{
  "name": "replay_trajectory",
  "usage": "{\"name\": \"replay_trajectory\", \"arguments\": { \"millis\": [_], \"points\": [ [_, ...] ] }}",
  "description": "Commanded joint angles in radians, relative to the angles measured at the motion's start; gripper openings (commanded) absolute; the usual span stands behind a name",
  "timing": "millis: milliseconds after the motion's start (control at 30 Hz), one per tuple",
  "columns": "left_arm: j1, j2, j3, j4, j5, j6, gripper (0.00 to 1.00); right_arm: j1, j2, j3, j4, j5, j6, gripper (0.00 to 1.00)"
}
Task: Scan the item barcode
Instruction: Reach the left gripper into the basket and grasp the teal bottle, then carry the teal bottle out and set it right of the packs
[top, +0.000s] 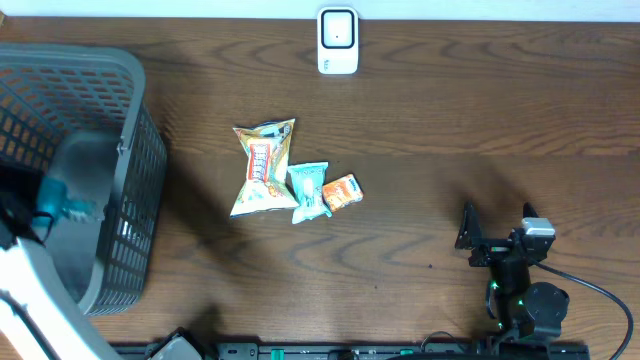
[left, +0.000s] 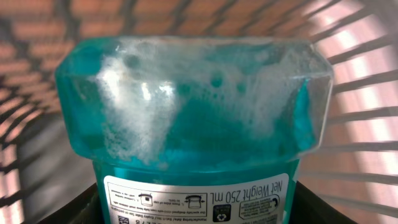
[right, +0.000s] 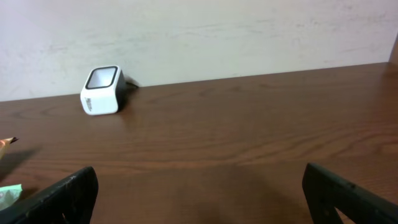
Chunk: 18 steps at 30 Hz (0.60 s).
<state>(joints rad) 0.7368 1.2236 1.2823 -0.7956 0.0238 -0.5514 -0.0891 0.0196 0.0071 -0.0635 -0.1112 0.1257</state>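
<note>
Bottle of foamy teal liquid (left: 193, 112) gripped by left tool (left: 198, 208) inside grey plastic mesh basket (top: 130, 150), far left; right tool (right: 200, 198) gapes open, lower right; white boxy scanner (top: 338, 40) top centre of brown wooden bench (top: 450, 120).
</note>
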Motion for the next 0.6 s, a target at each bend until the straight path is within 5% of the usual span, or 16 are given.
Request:
{"name": "replay_trajectory", "arguments": {
  "millis": [0, 300, 467, 567],
  "points": [
    [-0.004, -0.114, 0.099, 0.047, 0.206, -0.048, 0.34, 0.005, 0.0, -0.002, -0.003, 0.004, 0.008, 0.99],
    [-0.107, -0.185, 0.11, 0.249, 0.677, -0.241, 0.34, 0.005, 0.0, -0.002, -0.003, 0.004, 0.008, 0.99],
    [-0.381, -0.151, 0.11, 0.322, 0.666, -0.258, 0.34, 0.005, 0.0, -0.002, -0.003, 0.004, 0.008, 0.99],
    [-0.636, -0.092, 0.11, 0.354, 0.525, -0.249, 0.34, 0.005, 0.0, -0.002, -0.003, 0.004, 0.008, 0.99]
  ]
}}
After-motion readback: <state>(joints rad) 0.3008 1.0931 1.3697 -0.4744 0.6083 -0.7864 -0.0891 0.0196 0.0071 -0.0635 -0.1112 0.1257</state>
